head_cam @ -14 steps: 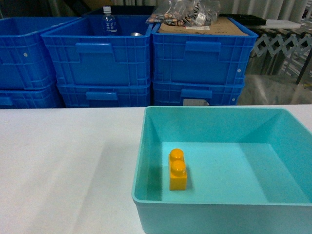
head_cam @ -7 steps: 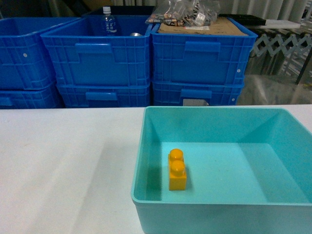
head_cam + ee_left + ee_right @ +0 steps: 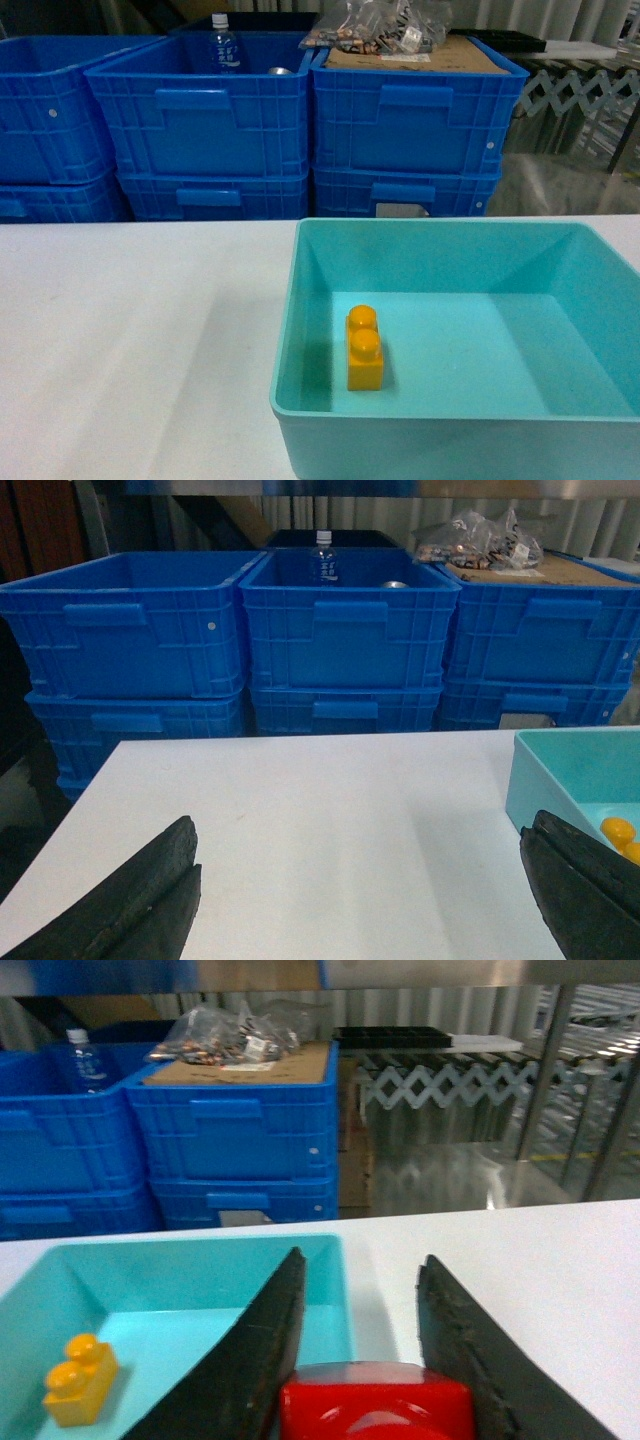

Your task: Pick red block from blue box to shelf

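Note:
The red block sits pinched between the two dark fingers of my right gripper, which is shut on it. It hangs over the right-hand wall of the blue box and the white table beside it. The pale turquoise blue box stands at the table's front right. My left gripper is open over bare white table, left of the blue box. A steel tier of the shelf runs above the crates. Neither gripper nor the red block shows in the head view.
A yellow two-stud brick lies inside the turquoise box near its left wall. Dark blue ribbed crates are stacked behind the table; one holds a bottle, another bagged parts on cardboard. A steel upright stands at the right.

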### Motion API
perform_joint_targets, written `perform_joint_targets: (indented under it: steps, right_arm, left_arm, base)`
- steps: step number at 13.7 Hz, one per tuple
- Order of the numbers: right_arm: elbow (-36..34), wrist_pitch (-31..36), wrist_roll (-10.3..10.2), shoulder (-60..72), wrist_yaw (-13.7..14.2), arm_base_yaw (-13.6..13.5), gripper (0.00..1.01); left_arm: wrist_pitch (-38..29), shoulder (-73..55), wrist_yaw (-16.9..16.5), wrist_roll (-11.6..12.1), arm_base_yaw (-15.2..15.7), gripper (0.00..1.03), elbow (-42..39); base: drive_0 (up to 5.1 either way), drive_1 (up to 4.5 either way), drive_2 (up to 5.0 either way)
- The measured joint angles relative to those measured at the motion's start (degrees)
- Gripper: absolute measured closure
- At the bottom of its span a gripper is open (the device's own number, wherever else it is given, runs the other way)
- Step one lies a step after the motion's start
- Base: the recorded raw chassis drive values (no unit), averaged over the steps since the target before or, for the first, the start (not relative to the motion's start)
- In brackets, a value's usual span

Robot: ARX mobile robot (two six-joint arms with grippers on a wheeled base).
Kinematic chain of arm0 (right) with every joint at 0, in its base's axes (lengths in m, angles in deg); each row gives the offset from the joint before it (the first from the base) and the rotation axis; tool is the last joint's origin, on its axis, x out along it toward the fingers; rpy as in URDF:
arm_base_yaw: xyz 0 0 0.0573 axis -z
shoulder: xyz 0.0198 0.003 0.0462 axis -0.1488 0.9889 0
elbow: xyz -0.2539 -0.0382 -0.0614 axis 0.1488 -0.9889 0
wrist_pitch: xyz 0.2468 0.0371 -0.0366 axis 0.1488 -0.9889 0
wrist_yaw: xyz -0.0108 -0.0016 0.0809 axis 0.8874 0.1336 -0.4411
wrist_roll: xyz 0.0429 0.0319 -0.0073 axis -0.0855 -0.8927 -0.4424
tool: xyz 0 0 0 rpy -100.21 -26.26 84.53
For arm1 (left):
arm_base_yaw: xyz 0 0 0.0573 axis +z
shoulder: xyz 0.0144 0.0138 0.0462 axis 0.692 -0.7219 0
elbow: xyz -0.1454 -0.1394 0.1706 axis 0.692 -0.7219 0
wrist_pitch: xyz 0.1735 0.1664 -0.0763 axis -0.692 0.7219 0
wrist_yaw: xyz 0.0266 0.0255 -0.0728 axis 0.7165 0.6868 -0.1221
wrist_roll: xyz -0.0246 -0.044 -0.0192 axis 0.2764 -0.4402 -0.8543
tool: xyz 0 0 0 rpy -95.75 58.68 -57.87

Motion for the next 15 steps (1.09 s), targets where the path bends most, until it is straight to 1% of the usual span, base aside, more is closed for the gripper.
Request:
perform_joint_targets:
  steps: [2, 6, 15]
  right_arm:
    - [0.00, -0.11, -0.52, 0.00, 0.35, 0.02, 0.73]
    - [0.00, -0.11, -0.61, 0.00, 0.35, 0.02, 0.73]
    - [0.00, -0.13, -0.61, 0.00, 0.35, 0.00, 0.73]
  left_arm:
    - [0.00, 0.00, 0.02, 0.00, 0.00, 0.05, 0.00]
    - [0.02, 0.00, 0.02, 0.00, 0.00, 0.05, 0.00]
    - [0.00, 0.00, 0.02, 0.00, 0.04, 0.05, 0.00]
  base:
    - [0.0, 0.00, 0.0]
    - [0.0, 0.00, 0.0]
    - [-1.6, -1.65, -1.6]
